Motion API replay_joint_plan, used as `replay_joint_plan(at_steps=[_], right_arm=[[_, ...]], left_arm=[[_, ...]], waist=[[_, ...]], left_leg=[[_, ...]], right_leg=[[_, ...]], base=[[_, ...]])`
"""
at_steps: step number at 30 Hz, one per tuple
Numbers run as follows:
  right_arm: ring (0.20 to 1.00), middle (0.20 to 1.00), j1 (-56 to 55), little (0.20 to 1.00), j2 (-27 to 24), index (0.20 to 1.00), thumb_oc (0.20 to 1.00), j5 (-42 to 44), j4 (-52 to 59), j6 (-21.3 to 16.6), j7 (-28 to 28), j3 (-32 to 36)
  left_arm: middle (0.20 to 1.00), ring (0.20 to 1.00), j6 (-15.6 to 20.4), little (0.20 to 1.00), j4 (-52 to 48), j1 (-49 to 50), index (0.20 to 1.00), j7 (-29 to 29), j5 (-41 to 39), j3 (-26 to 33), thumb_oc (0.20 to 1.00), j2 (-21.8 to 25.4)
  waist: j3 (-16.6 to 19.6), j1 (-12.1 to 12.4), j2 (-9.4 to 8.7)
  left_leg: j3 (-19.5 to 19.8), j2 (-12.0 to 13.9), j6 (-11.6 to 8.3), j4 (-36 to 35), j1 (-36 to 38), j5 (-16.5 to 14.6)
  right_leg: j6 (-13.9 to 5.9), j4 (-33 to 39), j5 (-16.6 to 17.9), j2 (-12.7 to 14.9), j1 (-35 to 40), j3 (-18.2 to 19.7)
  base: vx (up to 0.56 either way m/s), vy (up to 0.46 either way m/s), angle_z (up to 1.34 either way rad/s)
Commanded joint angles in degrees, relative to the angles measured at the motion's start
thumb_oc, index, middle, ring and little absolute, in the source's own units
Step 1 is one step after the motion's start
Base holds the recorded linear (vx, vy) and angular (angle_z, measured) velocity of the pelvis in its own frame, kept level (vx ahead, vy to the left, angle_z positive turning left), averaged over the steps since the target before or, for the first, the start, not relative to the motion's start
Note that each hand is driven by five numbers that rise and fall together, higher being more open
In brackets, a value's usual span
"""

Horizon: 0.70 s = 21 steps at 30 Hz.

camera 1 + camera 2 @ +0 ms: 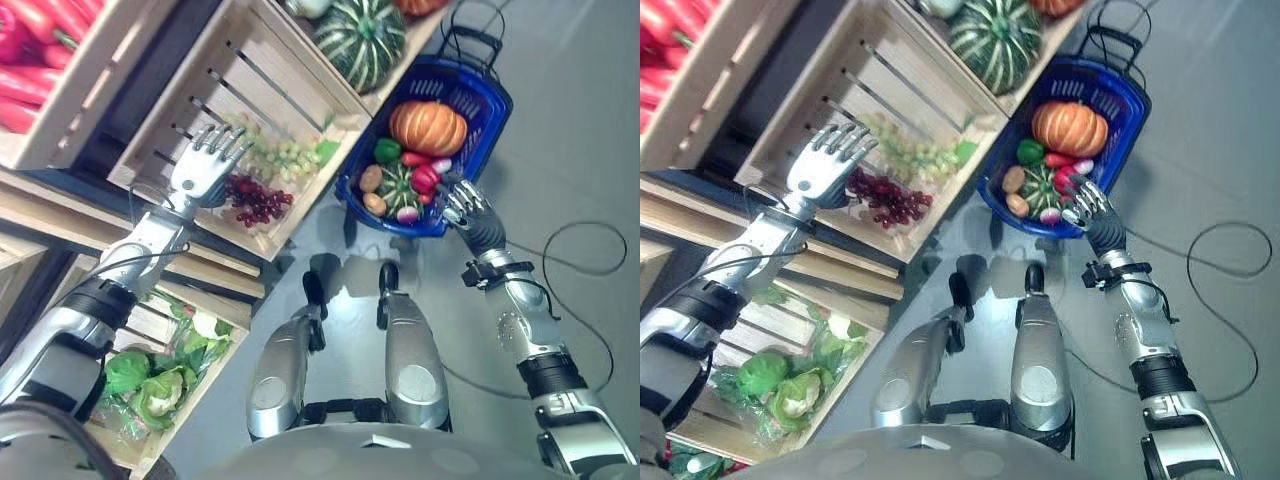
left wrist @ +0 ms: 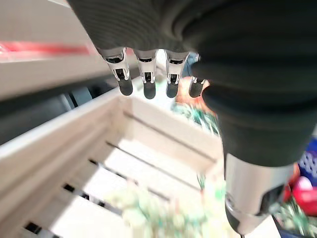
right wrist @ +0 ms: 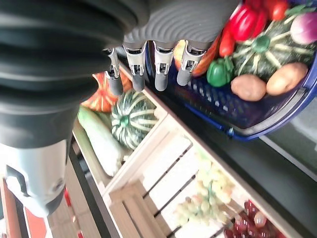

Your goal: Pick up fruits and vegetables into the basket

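A blue basket (image 1: 478, 97) stands on the floor by the shelf. It holds an orange pumpkin (image 1: 428, 127), a green pepper (image 1: 387, 150), a red pepper (image 1: 425, 178), a small striped squash (image 1: 397, 186) and potatoes (image 1: 371, 178). My right hand (image 1: 466, 207) hovers at the basket's near rim, open and holding nothing. My left hand (image 1: 205, 165) is open, fingers spread, over a wooden crate (image 1: 190, 95). Green grapes (image 1: 285, 155) and red grapes (image 1: 258, 198) lie in that crate, just beside the hand. In the left wrist view my straight fingers (image 2: 144, 79) hold nothing.
A big green striped pumpkin (image 1: 362, 38) fills the crate next to the basket. Red peppers (image 1: 30, 50) lie in the top left crate. Lettuce and cabbage (image 1: 150, 385) sit in a lower crate. Grey floor lies to the right.
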<state>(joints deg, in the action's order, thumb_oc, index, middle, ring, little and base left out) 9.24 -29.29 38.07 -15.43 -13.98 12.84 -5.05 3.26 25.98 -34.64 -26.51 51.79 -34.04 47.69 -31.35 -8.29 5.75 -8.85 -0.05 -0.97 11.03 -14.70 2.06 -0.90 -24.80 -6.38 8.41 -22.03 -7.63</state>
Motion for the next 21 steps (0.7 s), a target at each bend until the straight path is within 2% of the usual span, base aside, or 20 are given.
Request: replay_joint_plan(at_steps=[1,4,8,14,15,16,18,19,21], right_arm=[[1.0,1.0,0.19,1.0,-2.64,1.0,1.0,2.95,6.14,-4.16,-1.21,2.03],[1.0,1.0,1.4,1.0,-3.26,1.0,1.0,3.2,7.09,-4.76,-1.72,2.47],[1.0,1.0,4.76,1.0,-4.48,1.0,1.0,3.85,9.66,-4.85,-3.4,2.43],[1.0,1.0,6.83,1.0,-4.6,1.0,1.0,3.47,12.82,-5.63,-4.94,2.47],[1.0,1.0,6.98,1.0,-4.52,1.0,1.0,3.03,13.92,-5.82,-5.46,2.41],[1.0,1.0,7.51,1.0,-4.7,1.0,1.0,2.86,14.75,-6.04,-5.75,2.59],[1.0,1.0,8.04,1.0,-4.72,1.0,1.0,2.27,15.67,-6.4,-6.1,2.86],[1.0,1.0,7.96,1.0,-4.68,1.0,1.0,1.79,16.04,-6.67,-6.39,2.86],[1.0,1.0,8.27,1.0,-4.97,1.0,1.0,1.8,16.61,-6.9,-6.59,2.98]], left_arm=[[1.0,1.0,-3.42,1.0,0.08,-0.8,1.0,1.66,1.91,0.61,1.0,1.29],[1.0,1.0,-4.09,1.0,1.07,-1.85,1.0,2.02,3.64,0.12,1.0,1.43],[1.0,1.0,-8.25,1.0,3.77,-4.25,1.0,2.46,5.85,-0.78,1.0,1.19],[1.0,1.0,-12.61,1.0,6.11,-4.84,1.0,1.88,5.74,-0.72,1.0,-0.38],[1.0,1.0,-14.08,1.0,6.6,-4.65,1.0,1.99,6.15,-0.66,1.0,-1.12],[1.0,1.0,-15.22,1.0,6.56,-5.01,1.0,2.03,6.35,-0.47,1.0,-1.48],[1.0,1.0,-17.18,1.0,7.18,-5.52,1.0,1.69,6.56,-0.4,1.0,-2.02],[1.0,1.0,-18.26,1.0,7.96,-5.67,1.0,1.78,7.43,-0.44,1.0,-2.36],[1.0,1.0,-19.57,1.0,8.71,-6.16,1.0,1.72,7.46,-0.53,1.0,-2.43]], waist=[[1.56,-1.19,-1.23],[1.56,-1.4,-1.07],[1.56,-1.77,-0.85],[1.56,-2.1,-0.29],[1.56,-2.3,-0.1],[1.56,-2.52,-0.02],[1.56,-2.71,0.17],[1.56,-2.86,0.24],[1.56,-3.02,0.34]], left_leg=[[-2.57,-2.65,0.75,10.88,-5.72,-9.55],[-3.13,-2.3,0.59,11.96,-8.45,-9.53],[-4.32,-1.38,0.35,14.08,-14.48,-9.35],[-4.6,-0.81,0.18,17.17,-20.68,-9.47],[-4.02,-0.73,-0.29,18.44,-21.58,-10.89],[-4.75,-0.47,0.07,18.52,-23.57,-9.48],[-4.79,-0.23,0.0,19.32,-25.18,-9.58],[-4.22,-0.18,-0.42,20.13,-24.79,-11.14],[-4.32,0.08,-0.44,20.72,-25.75,-11.17]], right_leg=[[-1.24,-2.61,-2.49,-1.95,-4.01,-0.15],[-1.21,-3.77,-2.46,-2.1,-6.96,0.27],[-1.12,-6.23,-2.42,-2.45,-13.52,1.08],[-1.03,-9.95,-2.81,-2.85,-20.07,2.37],[-1.36,-11.45,-4.39,-3.19,-21.05,3.22],[-0.89,-11.52,-2.98,-3.14,-23.16,3.12],[-0.81,-12.44,-3.18,-3.28,-24.99,3.55],[-1.23,-13.4,-4.82,-3.5,-24.74,4.12],[-1.2,-14.12,-4.89,-3.47,-25.88,4.37]], base=[[-0.06,0.009,-0.17],[-0.04,-0.007,-0.1],[-0.04,-0.014,-0.06],[0.01,0.001,-0.04],[0.01,0.02,-0.04],[0.02,0.019,-0.05],[0.02,0.018,-0.1],[0.09,0.028,-0.11],[0.06,0.026,-0.07]])
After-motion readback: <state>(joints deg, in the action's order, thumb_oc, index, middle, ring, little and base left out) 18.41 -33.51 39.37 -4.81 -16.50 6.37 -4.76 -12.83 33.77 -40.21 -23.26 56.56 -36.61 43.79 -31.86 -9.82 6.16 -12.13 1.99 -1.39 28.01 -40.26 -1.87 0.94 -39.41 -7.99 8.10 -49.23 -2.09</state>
